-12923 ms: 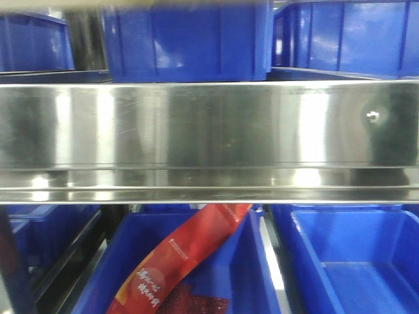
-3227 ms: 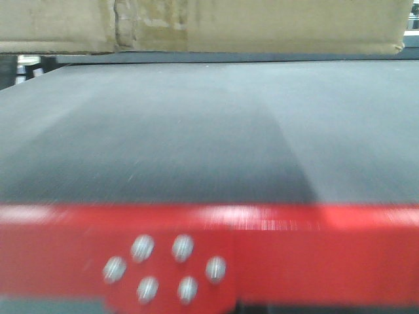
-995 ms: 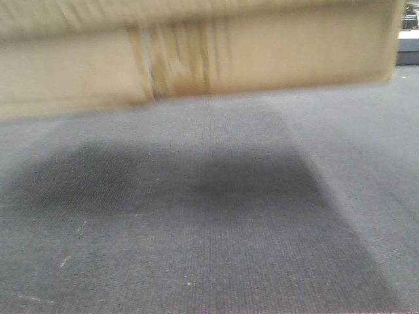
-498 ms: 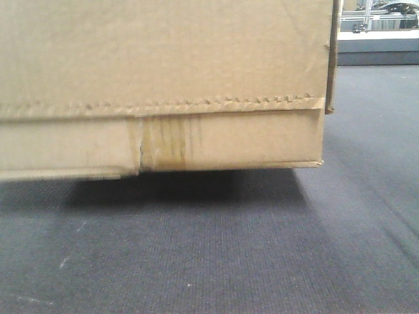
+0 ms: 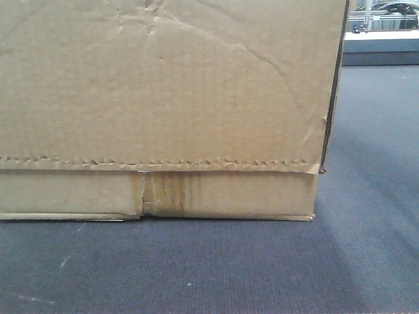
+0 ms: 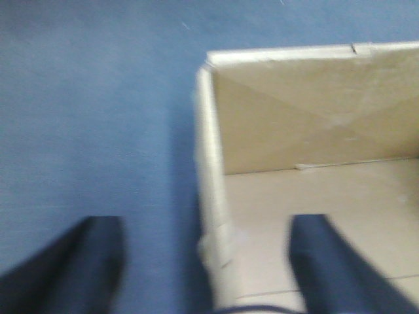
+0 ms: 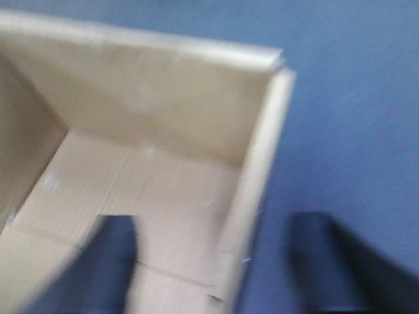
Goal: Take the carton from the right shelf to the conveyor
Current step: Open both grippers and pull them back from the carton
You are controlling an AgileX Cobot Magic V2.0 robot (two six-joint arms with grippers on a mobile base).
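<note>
Carton [image 5: 163,98] sits flat on the belt [image 5: 262,268], bottom edge meeting the ribbed fabric, creased face filling the front view, serrated flap edge running across it and the stained seam low down at left of centre. Left gripper [image 6: 206,261] straddles the carton's side wall, one dark finger [image 6: 85,261] outside over the belt, the other inside the open box, spread wide, nothing pinched. Right gripper [image 7: 222,261] does likewise on the opposite wall, one finger [image 7: 105,261] inside, one outside, jaws apart and clear of the cardboard. Both wrist views are blurred.
</note>
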